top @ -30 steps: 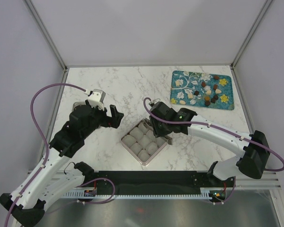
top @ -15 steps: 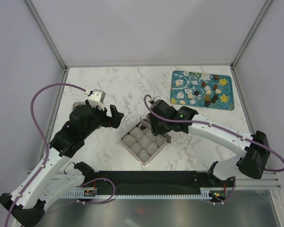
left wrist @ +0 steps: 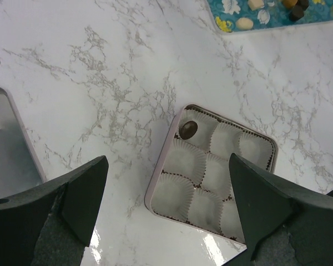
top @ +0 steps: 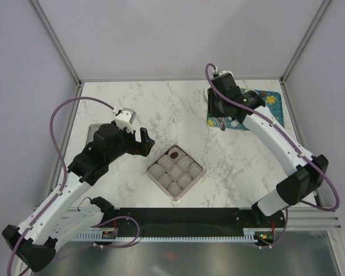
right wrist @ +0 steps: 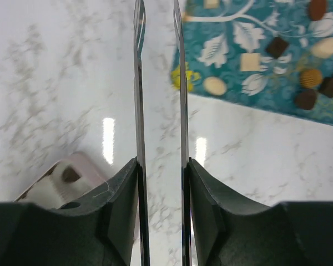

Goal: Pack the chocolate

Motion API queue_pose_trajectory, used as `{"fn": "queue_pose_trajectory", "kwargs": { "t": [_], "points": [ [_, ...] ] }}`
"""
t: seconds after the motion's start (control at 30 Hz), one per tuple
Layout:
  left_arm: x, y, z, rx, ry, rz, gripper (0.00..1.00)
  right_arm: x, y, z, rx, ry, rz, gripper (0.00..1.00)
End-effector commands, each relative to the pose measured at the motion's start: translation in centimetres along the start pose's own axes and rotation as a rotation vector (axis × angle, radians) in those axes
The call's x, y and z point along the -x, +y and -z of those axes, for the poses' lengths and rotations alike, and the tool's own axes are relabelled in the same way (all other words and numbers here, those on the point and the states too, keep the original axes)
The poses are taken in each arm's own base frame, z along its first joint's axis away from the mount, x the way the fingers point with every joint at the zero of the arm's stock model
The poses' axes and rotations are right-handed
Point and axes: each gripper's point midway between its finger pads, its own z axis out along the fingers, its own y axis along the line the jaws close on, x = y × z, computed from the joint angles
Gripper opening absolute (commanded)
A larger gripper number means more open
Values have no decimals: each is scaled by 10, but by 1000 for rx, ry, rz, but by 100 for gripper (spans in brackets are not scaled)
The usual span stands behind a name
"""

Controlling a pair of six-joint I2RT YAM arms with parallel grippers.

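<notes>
One dark chocolate (top: 173, 154) lies in the far corner cup of the pink box (top: 153, 177); the left wrist view shows this chocolate (left wrist: 188, 129) too, with the box's other paper cups empty. Several more chocolates (right wrist: 215, 85), brown and cream, lie on the teal flowered mat (top: 276, 112). My right gripper (top: 221, 118) hovers over the mat's near-left edge. Its thin blades (right wrist: 157, 11) stand slightly apart, open, with only marble showing between them. My left gripper (left wrist: 167, 159) is wide open and empty, just left of the box (left wrist: 155, 188).
A grey metal lid (top: 95, 132) lies at the table's left, under the left arm, and shows at the left edge of the left wrist view as lid (left wrist: 8, 144). White walls and frame posts close in the marble table.
My right arm has left the box and swung back to the mat's left edge. A dark chocolate now sits in the box's corner cup. The left arm shifted slightly.
</notes>
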Motion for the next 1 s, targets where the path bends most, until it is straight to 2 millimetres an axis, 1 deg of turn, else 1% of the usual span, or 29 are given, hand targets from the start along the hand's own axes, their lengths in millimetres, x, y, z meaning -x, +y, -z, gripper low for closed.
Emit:
{"fn": "queue_pose_trajectory", "kwargs": {
  "t": [0.0,0.03,0.07,0.1,0.13,0.17,0.2,0.23,0.27,0.3,0.37,0.4,0.47,0.5,0.57,0.67,0.7,0.8,0.9,0.97],
  "points": [
    [4,-1,-8,1,0,-21,97,13,-52,-45,-169,35,68,46],
    [5,2,-9,14,-3,-27,97,18,-60,-53,-183,34,61,46],
    [7,9,-9,53,-11,-39,97,27,-79,-64,-209,27,29,46],
    [7,13,-9,71,-15,-45,97,23,-86,-82,-220,58,24,46],
    [8,19,-9,105,-24,-51,97,31,-89,-89,-210,49,12,46],
    [9,22,-9,118,-31,-66,97,38,-96,-98,-190,45,-5,46],
    [9,24,-8,128,-37,-72,97,34,-98,-113,-183,71,-4,46],
    [10,27,-8,143,-45,-74,97,43,-97,-116,-169,55,-3,46],
    [10,29,-7,148,-52,-80,97,46,-97,-122,-152,51,-4,46],
    [11,29,-5,151,-59,-79,97,46,-99,-133,-154,59,2,46],
    [7,33,-5,164,-58,-82,97,45,-107,-145,-153,72,-9,46],
    [8,34,-4,170,-61,-80,98,38,-105,-157,-129,101,2,46],
    [10,34,-4,175,-67,-80,98,38,-107,-165,-123,99,18,46],
    [11,33,-4,172,-68,-81,98,35,-109,-171,-126,110,33,46],
    [11,31,-5,161,-66,-80,98,34,-110,-176,-130,109,42,47],
    [9,28,-6,144,-58,-73,98,28,-112,-185,-136,122,55,47],
    [9,27,-7,138,-57,-72,98,22,-114,-189,-142,139,60,47],
    [9,26,-8,132,-53,-69,98,12,-122,-194,-175,163,77,47],
    [11,25,-6,132,-60,-67,98,4,-125,-197,-190,183,90,46],
    [12,26,-5,133,-65,-65,98,1,-122,-197,-172,188,85,45]
  ]
}}
